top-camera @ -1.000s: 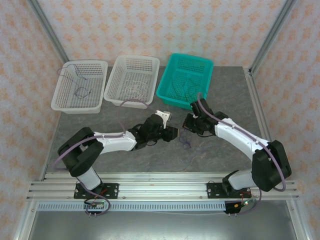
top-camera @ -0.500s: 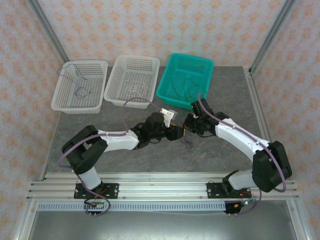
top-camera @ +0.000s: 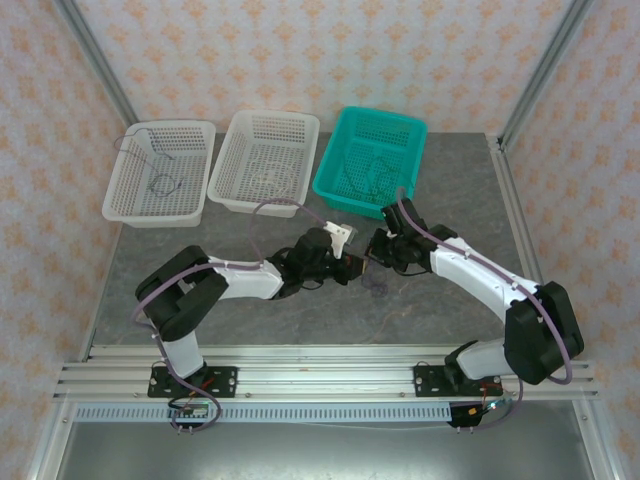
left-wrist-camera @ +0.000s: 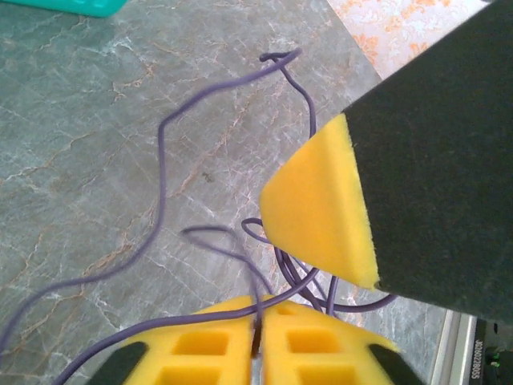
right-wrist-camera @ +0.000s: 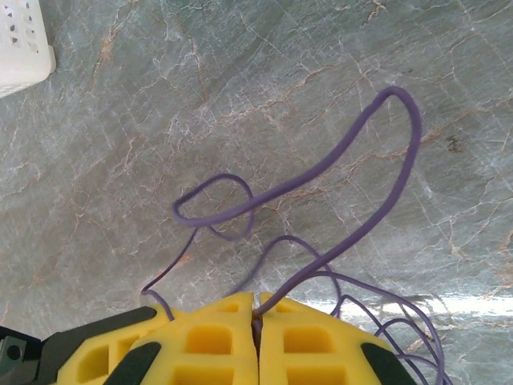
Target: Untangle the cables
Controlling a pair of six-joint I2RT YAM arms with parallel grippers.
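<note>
Where the cables [right-wrist-camera: 398, 95] sit: purple tangle, middle of the table [top-camera: 450, 200], bare marble around it.
Left gripper [left-wrist-camera: 258, 321]: pads pinching purple strands, arm stretched rightward.
Right gripper [right-wrist-camera: 256, 317]: clamped on strands too, I'd say nose-to-nose.
Teal basket [top-camera: 350, 200]: just behind.

A tiny line of white print runs sideways on a dark strip [left-wrist-camera: 482, 350] just right of the silver rail [left-wrist-camera: 453, 353]. Its characters are too small to read reliably.
</note>
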